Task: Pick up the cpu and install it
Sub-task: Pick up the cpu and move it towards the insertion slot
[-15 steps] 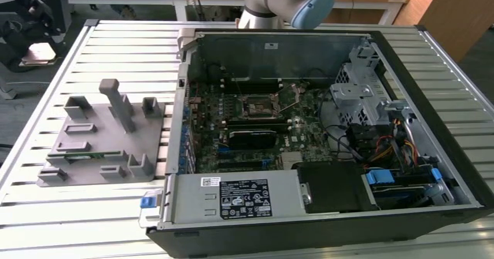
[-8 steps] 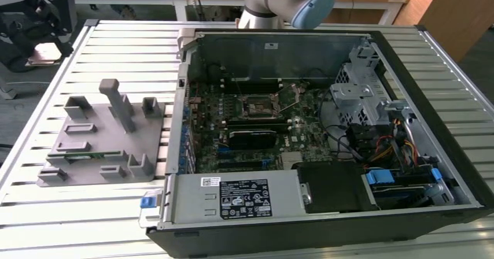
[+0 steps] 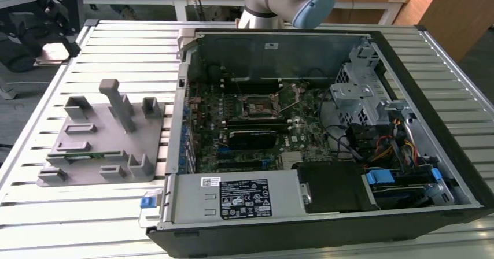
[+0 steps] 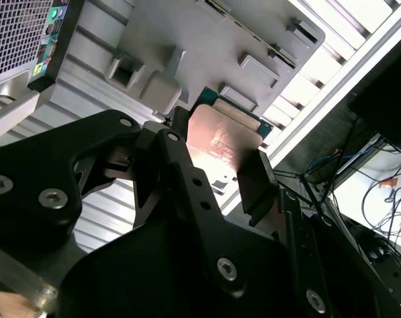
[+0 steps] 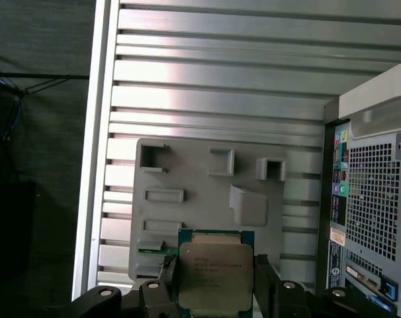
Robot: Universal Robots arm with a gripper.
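My gripper (image 3: 48, 46) hangs at the far corner of the table on the exterior view's left, well above the slatted top. It is shut on the cpu (image 3: 52, 52), a flat square chip with a silvery metal top and green rim. In both wrist views the cpu (image 5: 214, 273) (image 4: 222, 136) sits between the two black fingers (image 5: 167, 273) (image 4: 255, 179), which press its opposite edges. The motherboard socket (image 3: 261, 104) lies open inside the computer case (image 3: 324, 224), far from the gripper.
A grey moulded fixture (image 3: 104, 134) (image 5: 207, 192) (image 4: 200, 40) lies on the slatted table beside the case, with a green memory stick (image 3: 81, 155) in one slot. The arm's base (image 3: 281, 4) stands behind the case. Cables and a drive cage (image 3: 359, 91) crowd the case's side on the exterior view's right.
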